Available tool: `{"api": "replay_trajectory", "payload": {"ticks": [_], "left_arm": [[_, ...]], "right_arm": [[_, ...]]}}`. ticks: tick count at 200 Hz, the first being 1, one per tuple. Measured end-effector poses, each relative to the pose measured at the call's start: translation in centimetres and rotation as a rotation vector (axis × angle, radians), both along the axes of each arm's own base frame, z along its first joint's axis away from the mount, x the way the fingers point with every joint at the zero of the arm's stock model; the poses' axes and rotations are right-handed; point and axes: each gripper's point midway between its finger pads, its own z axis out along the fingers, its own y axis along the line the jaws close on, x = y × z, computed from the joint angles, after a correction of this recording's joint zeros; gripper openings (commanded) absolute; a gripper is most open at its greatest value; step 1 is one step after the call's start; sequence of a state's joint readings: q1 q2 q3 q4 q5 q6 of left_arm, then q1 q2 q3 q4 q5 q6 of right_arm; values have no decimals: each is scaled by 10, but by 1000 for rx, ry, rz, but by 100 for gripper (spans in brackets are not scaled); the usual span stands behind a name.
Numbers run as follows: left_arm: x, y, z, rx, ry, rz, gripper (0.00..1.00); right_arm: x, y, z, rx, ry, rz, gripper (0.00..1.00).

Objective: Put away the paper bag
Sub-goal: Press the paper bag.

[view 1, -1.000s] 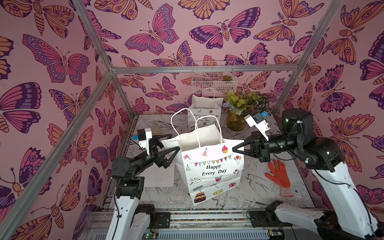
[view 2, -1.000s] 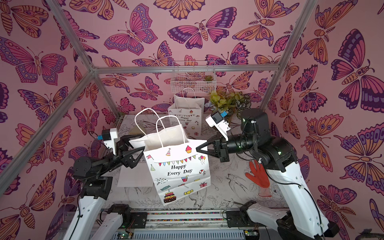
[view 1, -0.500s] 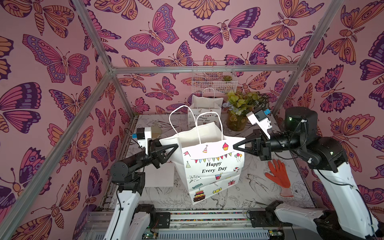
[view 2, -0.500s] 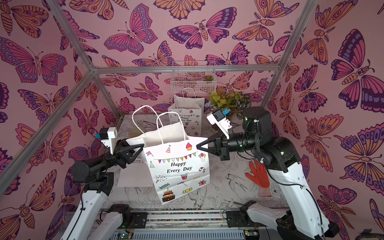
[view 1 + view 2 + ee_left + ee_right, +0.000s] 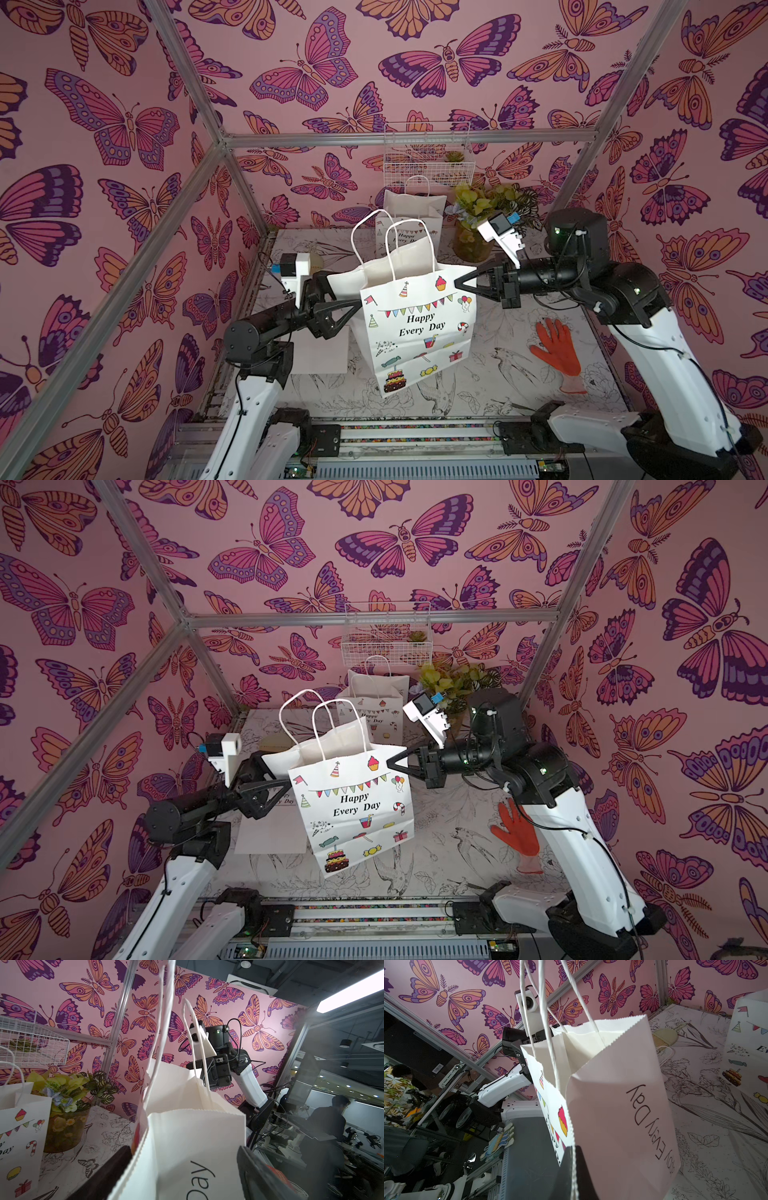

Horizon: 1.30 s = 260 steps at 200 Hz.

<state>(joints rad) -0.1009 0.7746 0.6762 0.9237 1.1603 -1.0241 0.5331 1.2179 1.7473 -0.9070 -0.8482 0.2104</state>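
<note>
Quick status from my remote seat: the paper bag (image 5: 415, 332) is up in the air over the near middle of the surface (image 5: 498, 374), hanging a bit tilted with its mouth open and both handles sticking up. The right claw (image 5: 459, 284) is pinched tight on the bag's upper right edge and looks like it's carrying all the weight. The left claw (image 5: 347, 297) is spread wide around the bag's left side panel. In the left wrist view I can see one finger (image 5: 116, 1169) on each side of the paper, but I can't tell if either is actually touching it. So the lift is done, but the putting away isn't. My guess is it ends up at the far side next to the other gift bag (image 5: 409, 228) standing under the wire basket (image 5: 428, 166), though that's just my read. Nothing is set down or let go yet.
</note>
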Motion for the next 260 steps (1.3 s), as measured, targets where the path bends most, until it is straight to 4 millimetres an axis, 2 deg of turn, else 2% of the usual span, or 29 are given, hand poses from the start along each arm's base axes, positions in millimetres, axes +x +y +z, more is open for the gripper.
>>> {"api": "replay_trajectory", "payload": {"ticks": [71,119,173,200,218,260], "left_arm": [[-19,-19,4,23,-32,-129,88],[-21,-21,2,43,-39,-133,93],[-30,-20,4,47,-59,-142,95],[-33,-20,8,40,-70,-149,93],[-33,-22,7,40,-69,-158,87],[-19,-27,-1,47,-25,-167,78]], "right_arm": [[14,6,-7,-27,11,-57,0],[28,10,-17,-61,30,-108,0],[31,8,-18,-70,23,-132,0],[31,8,-17,-64,29,-131,0],[30,12,-14,-44,39,-121,0],[22,24,-13,-30,51,-95,0]]}}
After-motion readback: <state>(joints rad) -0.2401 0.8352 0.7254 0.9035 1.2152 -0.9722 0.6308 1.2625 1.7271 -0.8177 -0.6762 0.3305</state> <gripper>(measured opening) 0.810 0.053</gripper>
